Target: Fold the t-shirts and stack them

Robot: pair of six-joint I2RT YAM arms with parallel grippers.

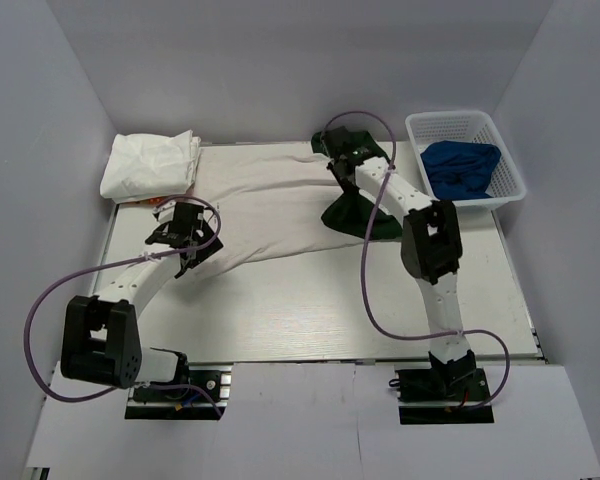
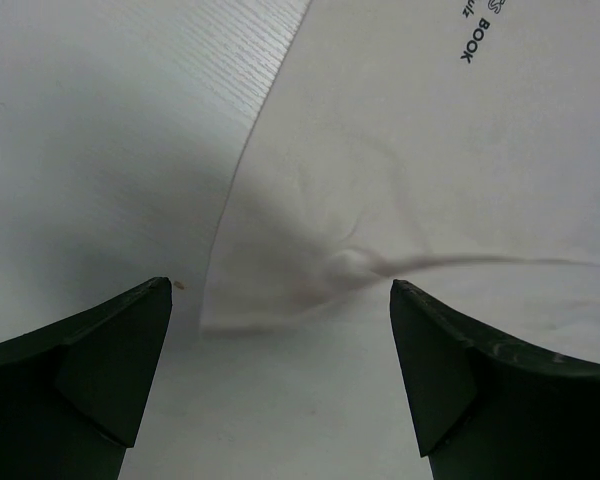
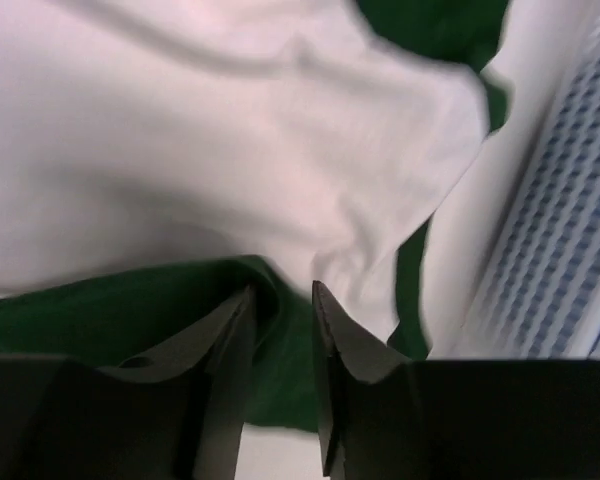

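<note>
Right jaws are opening over the t-shirt's [image 1: 270, 205] green sleeve [image 3: 130, 300]; I'd lower my spread left jaws onto the hem corner [image 2: 220, 320] between them, then close.

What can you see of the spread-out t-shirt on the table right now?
The spread-out t-shirt is soft white cloth with dark green parts at its right end and black lettering. It lies flat and lightly wrinkled across the far half of the table, beside the folded white bundle. The left gripper hangs open over its near-left corner. The right gripper is opening over a green fold.
</note>
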